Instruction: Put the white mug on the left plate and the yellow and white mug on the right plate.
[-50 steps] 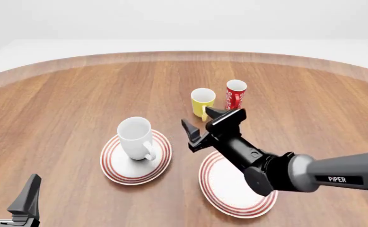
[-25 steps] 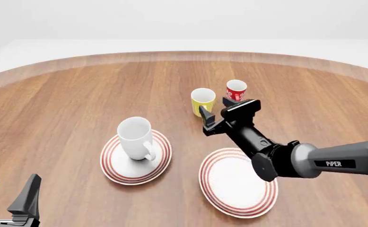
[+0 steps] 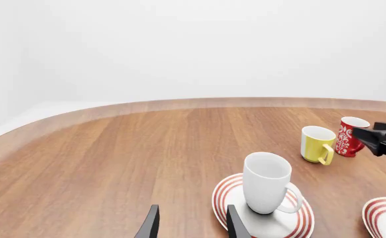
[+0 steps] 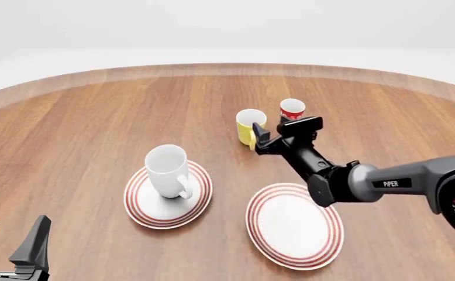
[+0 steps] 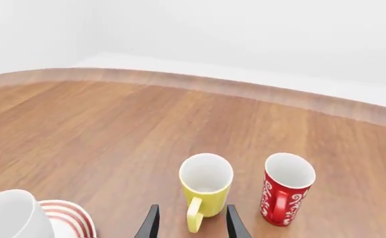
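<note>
So the right gripper [image 4: 278, 136] is stretched out over the table [image 4: 95, 129] with its fingers spread and nothing between them. The yellow and white mug [image 4: 251, 126] sits right in front of it, upright on the bare wood, and in the right wrist view its handle [image 5: 194, 220] points back toward the gripper and lines up with the gap between the two fingertips [image 5: 152, 224]. I can't tell whether a finger is touching the mug; from the front view one tip looks just beside the handle.

Just to the gripper's right and a bit ahead stands a red and white cup [image 4: 292, 110], close beside the yellow one but apart from it.

Behind that gripper, under its arm, is the right plate [image 4: 295, 226], with nothing on it.

Off to the gripper's left, the white mug [image 4: 168, 171] stands upright on the left plate [image 4: 167, 194], handle toward the near edge of the table.

The left gripper [image 4: 13, 249] is way back at the near left corner, fingers parted, holding nothing, well apart from the left plate, which lies ahead of it and to its right.
</note>
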Robot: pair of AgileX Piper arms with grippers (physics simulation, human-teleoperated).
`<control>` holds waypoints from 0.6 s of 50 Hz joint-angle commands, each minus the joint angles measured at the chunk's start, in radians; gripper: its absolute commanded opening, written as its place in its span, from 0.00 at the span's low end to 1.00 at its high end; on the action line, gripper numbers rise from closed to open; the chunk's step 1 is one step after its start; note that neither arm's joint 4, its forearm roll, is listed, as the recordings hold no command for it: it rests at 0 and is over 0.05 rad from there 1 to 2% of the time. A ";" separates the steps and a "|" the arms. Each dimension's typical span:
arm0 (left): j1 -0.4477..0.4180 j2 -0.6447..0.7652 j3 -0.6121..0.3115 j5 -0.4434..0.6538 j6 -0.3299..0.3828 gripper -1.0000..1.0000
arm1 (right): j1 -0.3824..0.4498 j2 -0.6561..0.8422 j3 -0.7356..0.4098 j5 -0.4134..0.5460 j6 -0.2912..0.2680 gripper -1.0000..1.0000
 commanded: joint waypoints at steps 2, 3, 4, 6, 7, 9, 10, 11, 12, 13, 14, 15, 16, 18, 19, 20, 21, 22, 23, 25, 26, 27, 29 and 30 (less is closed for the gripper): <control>0.000 0.000 0.000 0.000 0.000 1.00 | -0.010 0.055 -0.064 0.022 0.057 1.00; 0.000 0.000 0.000 0.000 0.000 1.00 | -0.010 0.056 -0.066 0.022 0.056 1.00; 0.000 0.000 0.000 0.000 0.000 1.00 | -0.016 0.061 -0.071 0.025 0.063 1.00; 0.000 0.000 0.000 0.000 0.000 1.00 | -0.016 0.069 -0.078 0.028 0.071 1.00; 0.000 0.000 0.000 0.000 0.000 1.00 | -0.015 0.074 -0.083 0.030 0.069 1.00; 0.000 0.000 0.000 0.000 0.000 1.00 | -0.017 0.081 -0.091 0.033 0.072 1.00; 0.000 0.000 0.000 0.000 0.000 1.00 | -0.021 0.088 -0.100 0.036 0.077 1.00; 0.000 0.000 0.000 0.000 0.000 1.00 | -0.022 0.092 -0.104 0.039 0.077 1.00; 0.000 0.000 0.000 0.000 0.000 1.00 | -0.021 0.097 -0.109 0.041 0.079 1.00; 0.000 0.000 0.000 0.000 0.000 1.00 | -0.019 0.102 -0.114 0.044 0.080 1.00; 0.000 0.000 0.000 0.000 0.000 1.00 | -0.017 0.105 -0.118 0.046 0.078 1.00; 0.000 0.000 0.000 0.000 0.000 1.00 | -0.017 0.109 -0.123 0.049 0.080 1.00; 0.000 0.000 0.000 0.000 0.000 1.00 | -0.017 0.112 -0.126 0.050 0.081 1.00; 0.000 0.000 0.000 0.000 0.000 1.00 | -0.011 0.118 -0.132 0.049 0.075 1.00; 0.000 0.000 0.000 0.000 0.000 1.00 | -0.011 0.127 -0.142 0.053 0.076 1.00; 0.000 0.000 0.000 0.000 0.000 1.00 | -0.010 0.131 -0.145 0.054 0.076 1.00; 0.000 0.000 0.000 0.000 0.000 1.00 | -0.011 0.136 -0.151 0.057 0.075 1.00; 0.000 0.000 0.000 0.000 0.000 1.00 | -0.011 0.139 -0.153 0.058 0.075 1.00; 0.000 0.000 0.000 0.000 0.000 1.00 | -0.010 0.142 -0.155 0.060 0.074 1.00; 0.000 0.000 0.000 0.000 0.000 1.00 | -0.009 0.148 -0.162 0.063 0.074 1.00; 0.000 0.000 0.000 0.000 0.000 1.00 | -0.009 0.152 -0.165 0.065 0.075 1.00; 0.000 0.000 0.000 0.000 0.000 1.00 | -0.007 0.154 -0.167 0.066 0.074 1.00; 0.000 0.000 0.000 0.000 0.000 1.00 | -0.004 0.159 -0.171 0.068 0.075 1.00; 0.000 0.000 0.000 0.000 0.000 1.00 | 0.000 0.163 -0.175 0.070 0.074 1.00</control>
